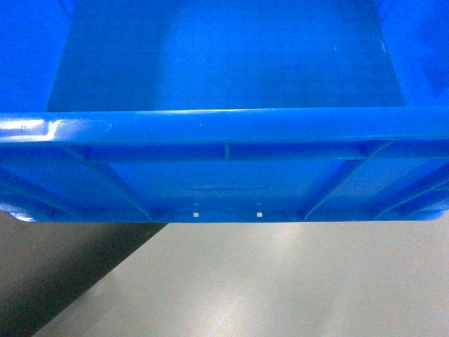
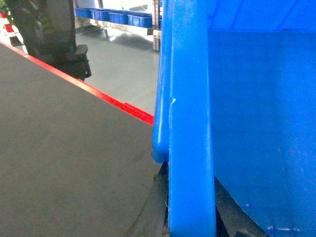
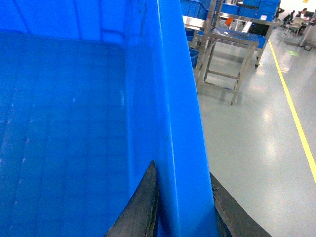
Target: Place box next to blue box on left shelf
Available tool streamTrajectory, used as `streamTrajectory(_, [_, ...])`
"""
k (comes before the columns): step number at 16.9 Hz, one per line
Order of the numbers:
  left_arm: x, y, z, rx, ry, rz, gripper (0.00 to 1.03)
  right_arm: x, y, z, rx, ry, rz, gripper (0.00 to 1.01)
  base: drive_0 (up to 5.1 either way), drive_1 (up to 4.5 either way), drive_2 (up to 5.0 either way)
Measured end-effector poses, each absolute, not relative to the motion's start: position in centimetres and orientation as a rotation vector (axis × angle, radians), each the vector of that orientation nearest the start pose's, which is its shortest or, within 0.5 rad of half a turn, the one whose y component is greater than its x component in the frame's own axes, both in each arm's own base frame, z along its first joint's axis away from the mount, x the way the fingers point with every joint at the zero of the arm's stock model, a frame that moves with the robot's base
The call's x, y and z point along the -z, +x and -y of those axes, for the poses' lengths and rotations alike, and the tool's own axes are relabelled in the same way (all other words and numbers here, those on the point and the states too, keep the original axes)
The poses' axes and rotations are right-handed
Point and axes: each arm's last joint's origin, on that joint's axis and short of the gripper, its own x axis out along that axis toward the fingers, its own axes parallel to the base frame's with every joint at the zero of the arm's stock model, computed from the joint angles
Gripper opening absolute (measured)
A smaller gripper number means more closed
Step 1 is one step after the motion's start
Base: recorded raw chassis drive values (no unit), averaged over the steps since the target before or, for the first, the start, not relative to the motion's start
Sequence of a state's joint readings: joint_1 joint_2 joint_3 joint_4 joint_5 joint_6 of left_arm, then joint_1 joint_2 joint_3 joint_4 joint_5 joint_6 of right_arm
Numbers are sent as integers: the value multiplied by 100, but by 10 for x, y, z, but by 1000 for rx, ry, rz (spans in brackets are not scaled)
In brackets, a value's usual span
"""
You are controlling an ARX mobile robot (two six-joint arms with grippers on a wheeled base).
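The box (image 1: 224, 126) is a large bright-blue open crate that fills the upper head view; its thick near rim and ribbed front wall hang above the floor. My left gripper (image 2: 190, 170) is shut on the box's left wall rim (image 2: 190, 123), with a dark finger (image 2: 155, 207) on each side. My right gripper (image 3: 181, 167) is shut on the right wall rim (image 3: 173, 98), one finger (image 3: 140, 212) inside and the other outside. Neither gripper shows in the head view. The left shelf and its blue box are out of view.
Pale grey floor (image 1: 280, 281) lies under the box, with a dark grey area (image 1: 49, 274) at lower left. The left wrist view shows a dark surface with a red edge (image 2: 113, 101) and distant blue bins (image 2: 113, 17). Metal tables (image 3: 232, 44) and a yellow floor line (image 3: 296, 118) stand to the right.
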State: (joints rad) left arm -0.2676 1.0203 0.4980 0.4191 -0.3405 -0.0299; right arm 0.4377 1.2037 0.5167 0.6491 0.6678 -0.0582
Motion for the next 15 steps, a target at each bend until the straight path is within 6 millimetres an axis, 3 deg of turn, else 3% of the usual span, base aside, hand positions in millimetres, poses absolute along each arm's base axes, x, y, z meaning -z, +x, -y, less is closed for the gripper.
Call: streamTrajectory(15, [-249,213,49,-74,1,-97,8,-237,228,-87,233,-81,-39,15,-142,-142,-142])
